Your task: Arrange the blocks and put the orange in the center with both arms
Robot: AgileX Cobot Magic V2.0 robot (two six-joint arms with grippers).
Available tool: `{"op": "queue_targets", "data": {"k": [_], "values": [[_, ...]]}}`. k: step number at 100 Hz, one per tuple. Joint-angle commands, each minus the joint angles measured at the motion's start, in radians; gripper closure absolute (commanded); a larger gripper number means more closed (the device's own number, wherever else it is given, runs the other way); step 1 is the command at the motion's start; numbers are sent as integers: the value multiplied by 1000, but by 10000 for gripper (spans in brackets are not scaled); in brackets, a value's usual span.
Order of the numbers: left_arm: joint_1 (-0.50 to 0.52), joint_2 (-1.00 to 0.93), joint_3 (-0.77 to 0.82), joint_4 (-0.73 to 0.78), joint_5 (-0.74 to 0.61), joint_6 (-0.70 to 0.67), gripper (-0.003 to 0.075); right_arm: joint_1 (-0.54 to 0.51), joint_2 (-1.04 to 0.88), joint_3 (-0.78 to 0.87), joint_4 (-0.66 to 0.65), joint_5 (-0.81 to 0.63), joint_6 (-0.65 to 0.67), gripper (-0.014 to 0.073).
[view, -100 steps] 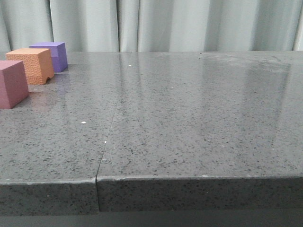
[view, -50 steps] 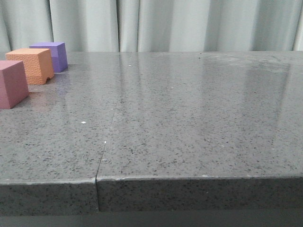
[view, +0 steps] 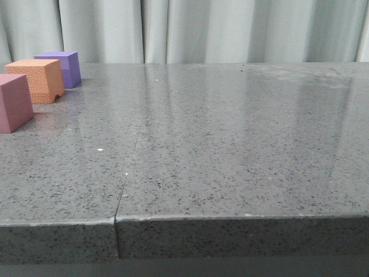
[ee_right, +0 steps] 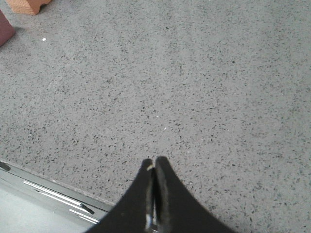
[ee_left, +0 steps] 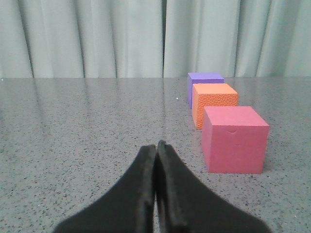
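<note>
1. Blocks are sitting slightly further left in the front view than a second ago, and the bench (view: 230,144) edge is sitting lower; every item is shifting together, so the camera or rig appears to be moving and not the blocks.
2. Orange block (view: 37,79) is keeping its place between the purple block (view: 61,68) behind it and the pink-red block (view: 14,101) in front, all three standing in a row at the far left of the bench.
3. Judging from this, the orange one is already standing in the centre of the row, and no block is being carried, so the arranging looks complete or nearly so.
4. Left fingers (ee_left: 156,145) are pressing together with nothing between them, hovering low over the bench, with the row of blocks standing ahead and to one side, apart from the tips.
5. Right fingers (ee_right: 154,162) are likewise closing on nothing, hanging above the near edge of the bench; the orange block (ee_right: 28,5) and the pink-red block (ee_right: 5,26) are showing only as corners, well apart from the tips.
</note>
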State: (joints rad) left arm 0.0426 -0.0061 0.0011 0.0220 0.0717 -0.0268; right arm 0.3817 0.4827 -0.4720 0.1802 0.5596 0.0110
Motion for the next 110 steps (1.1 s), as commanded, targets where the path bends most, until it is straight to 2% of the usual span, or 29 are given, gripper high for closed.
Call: {"op": "queue_targets", "data": {"k": [1, 95, 103, 110], "values": [[2, -27, 41, -13, -86, -2, 741, -2, 2, -25, -1, -71, -11, 663], [2, -27, 39, -13, -86, -2, 741, -2, 1, -24, 0, -72, -11, 663], [2, -27, 39, -13, -86, -2, 741, -4, 0, -16, -3, -105, -11, 663], [2, -27, 39, -13, -86, -2, 741, -16, -13, 11, -11, -194, -11, 663]]}}
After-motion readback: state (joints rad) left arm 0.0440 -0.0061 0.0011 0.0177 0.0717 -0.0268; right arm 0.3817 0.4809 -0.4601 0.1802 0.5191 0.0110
